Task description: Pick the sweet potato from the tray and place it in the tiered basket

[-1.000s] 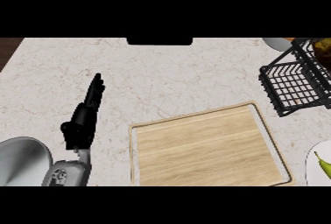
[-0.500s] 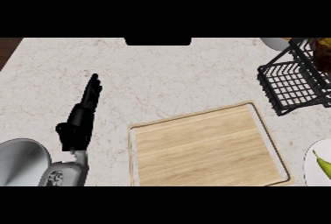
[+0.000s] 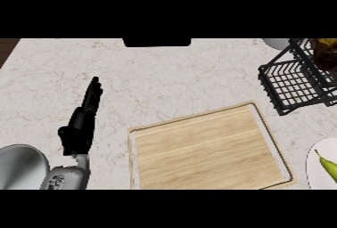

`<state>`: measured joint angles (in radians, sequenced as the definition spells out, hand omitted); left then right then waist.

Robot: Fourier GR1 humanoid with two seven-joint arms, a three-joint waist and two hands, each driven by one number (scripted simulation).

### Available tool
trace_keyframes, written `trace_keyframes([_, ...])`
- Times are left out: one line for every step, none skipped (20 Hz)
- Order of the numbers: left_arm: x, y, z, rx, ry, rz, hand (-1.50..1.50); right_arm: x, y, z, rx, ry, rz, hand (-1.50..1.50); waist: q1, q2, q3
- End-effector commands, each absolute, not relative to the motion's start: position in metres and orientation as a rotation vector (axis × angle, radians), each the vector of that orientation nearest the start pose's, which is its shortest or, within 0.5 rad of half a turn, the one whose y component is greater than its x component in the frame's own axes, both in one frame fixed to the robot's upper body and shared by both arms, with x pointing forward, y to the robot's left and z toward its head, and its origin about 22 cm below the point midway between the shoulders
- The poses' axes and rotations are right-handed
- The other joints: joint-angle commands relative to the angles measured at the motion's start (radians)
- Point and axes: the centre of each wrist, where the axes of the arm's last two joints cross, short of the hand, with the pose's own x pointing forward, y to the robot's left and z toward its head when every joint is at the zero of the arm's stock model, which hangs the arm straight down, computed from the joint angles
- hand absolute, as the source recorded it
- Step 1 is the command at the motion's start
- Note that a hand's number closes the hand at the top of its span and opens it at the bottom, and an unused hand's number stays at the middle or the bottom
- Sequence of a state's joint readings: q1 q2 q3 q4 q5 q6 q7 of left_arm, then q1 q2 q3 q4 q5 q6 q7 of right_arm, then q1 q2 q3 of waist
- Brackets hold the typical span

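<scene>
The wooden tray (image 3: 207,149) lies on the counter at the lower middle, and nothing rests on its boards. A black wire tiered basket (image 3: 296,82) stands at the upper right, partly cut by the edge. Behind its upper wires shows a brown lumpy thing (image 3: 326,53); it looks like the sweet potato, mostly hidden. My left hand (image 3: 82,120) is open at the left of the tray, fingers straight and pointing away from me, holding nothing. My right hand does not show.
A white plate (image 3: 322,171) with a yellow-green fruit (image 3: 327,164) sits at the lower right edge. A grey rounded part (image 3: 20,167) fills the lower left corner. A dark object (image 3: 157,42) and a pale dish (image 3: 276,42) lie along the far edge.
The whole scene has drifted slightly to the left in the view. The left hand stays open in the same pose beside the tray.
</scene>
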<state>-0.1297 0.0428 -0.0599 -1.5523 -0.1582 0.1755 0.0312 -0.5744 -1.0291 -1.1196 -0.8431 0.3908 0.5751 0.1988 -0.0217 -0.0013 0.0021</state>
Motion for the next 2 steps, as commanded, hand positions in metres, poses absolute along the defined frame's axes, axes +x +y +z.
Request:
trace_keyframes([0.265, 0.209, 0.026, 0.212, -1.674, -0.090, 0.00, 0.132, -0.643, 0.276, -0.807, -1.393, -0.207, -1.50, 0.004, 0.001, 0.001])
trace_keyframes([0.263, 0.211, 0.016, 0.243, -1.654, -0.081, 0.00, 0.119, -0.648, 0.246, -0.802, -1.404, -0.203, -1.50, -0.013, 0.001, 0.003])
